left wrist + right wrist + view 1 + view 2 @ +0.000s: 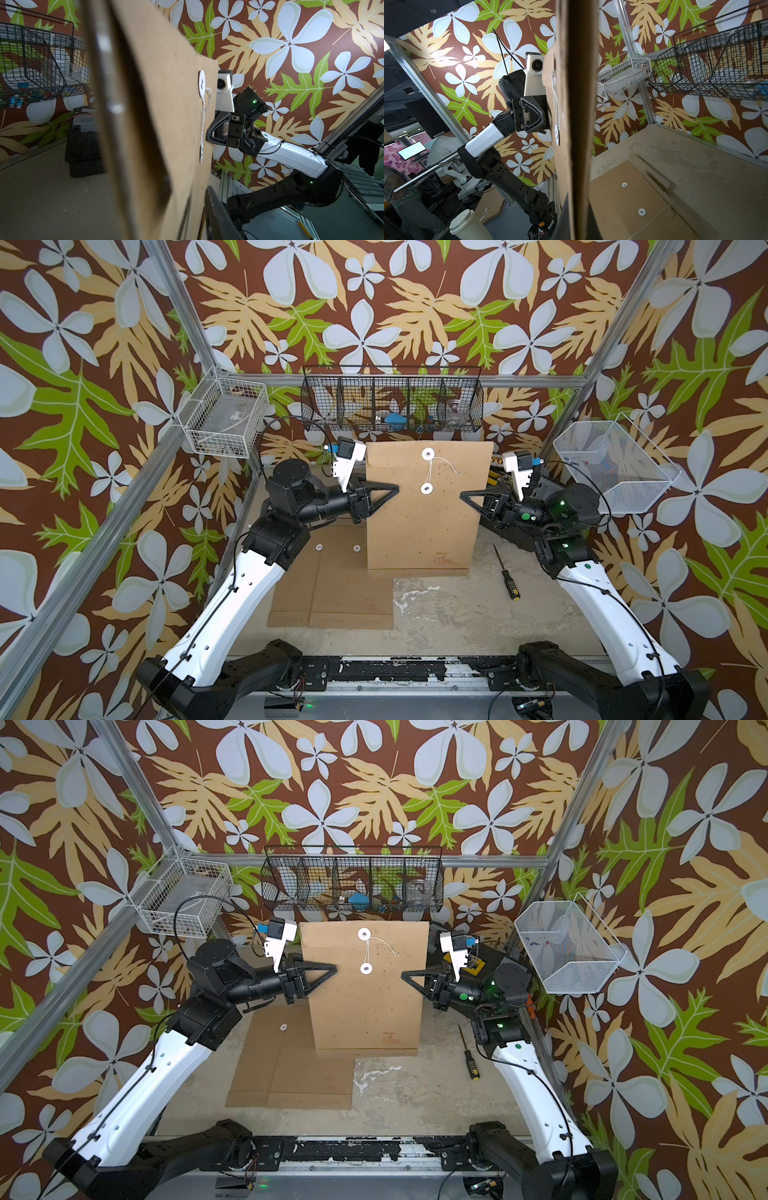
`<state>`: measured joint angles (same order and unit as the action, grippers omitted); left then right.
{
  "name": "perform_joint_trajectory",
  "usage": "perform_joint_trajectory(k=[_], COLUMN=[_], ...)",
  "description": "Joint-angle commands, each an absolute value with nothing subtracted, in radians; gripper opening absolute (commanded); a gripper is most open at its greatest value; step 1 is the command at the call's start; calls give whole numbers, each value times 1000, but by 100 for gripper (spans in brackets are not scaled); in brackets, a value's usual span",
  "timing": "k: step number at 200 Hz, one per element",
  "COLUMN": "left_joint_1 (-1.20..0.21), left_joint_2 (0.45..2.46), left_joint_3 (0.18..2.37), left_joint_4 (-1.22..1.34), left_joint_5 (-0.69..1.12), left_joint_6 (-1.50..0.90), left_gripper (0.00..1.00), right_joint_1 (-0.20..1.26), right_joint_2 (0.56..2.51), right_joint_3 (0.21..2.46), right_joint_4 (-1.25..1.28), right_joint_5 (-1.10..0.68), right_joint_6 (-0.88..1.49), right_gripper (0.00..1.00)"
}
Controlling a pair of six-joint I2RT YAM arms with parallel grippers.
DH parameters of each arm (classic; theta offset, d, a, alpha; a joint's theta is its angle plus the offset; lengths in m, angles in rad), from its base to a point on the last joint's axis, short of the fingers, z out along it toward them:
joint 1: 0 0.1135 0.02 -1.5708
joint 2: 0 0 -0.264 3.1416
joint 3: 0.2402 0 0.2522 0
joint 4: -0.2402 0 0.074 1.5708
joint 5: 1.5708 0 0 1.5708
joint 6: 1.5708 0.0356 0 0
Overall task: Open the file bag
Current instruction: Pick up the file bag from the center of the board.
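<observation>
The file bag is a brown kraft envelope, lifted off the table and held upright, facing me. Two white discs, the upper and the lower, sit on its flap end, and a loose white string hangs between them. My left gripper is closing on the bag's left edge. My right gripper is shut on its right edge. In the left wrist view the bag runs between the jaws next to a dark finger. The right wrist view shows it edge-on.
More flat file bags lie on the table under the left arm. A screwdriver lies at the right. A black wire basket hangs at the back, with a white basket on the left and a white mesh basket on the right.
</observation>
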<state>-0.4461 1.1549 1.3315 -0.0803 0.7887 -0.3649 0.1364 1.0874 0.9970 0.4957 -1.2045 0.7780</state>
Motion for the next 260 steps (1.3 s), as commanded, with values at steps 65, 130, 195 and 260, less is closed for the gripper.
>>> perform_joint_trajectory(k=[65, 130, 195, 260], left_joint_1=[-445, -445, -445, -446], left_joint_2=[1120, 1108, 1086, 1112], left_joint_3=[1321, 1306, 1293, 1360], left_joint_4=[-70, -61, -89, -233], left_joint_5=[752, 744, 695, 635], left_joint_6=[-337, -348, -332, -255], left_gripper=[16, 0, 0, 0], right_joint_1=[140, 167, 167, 166], right_joint_2=[1089, 1089, 1062, 984], right_joint_3=[1012, 1017, 1046, 1082], right_joint_4=[480, 474, 278, 17], right_joint_5=[-1178, -1166, -1049, -692], right_joint_6=[749, 737, 579, 391], right_gripper=[0, 0, 25, 50])
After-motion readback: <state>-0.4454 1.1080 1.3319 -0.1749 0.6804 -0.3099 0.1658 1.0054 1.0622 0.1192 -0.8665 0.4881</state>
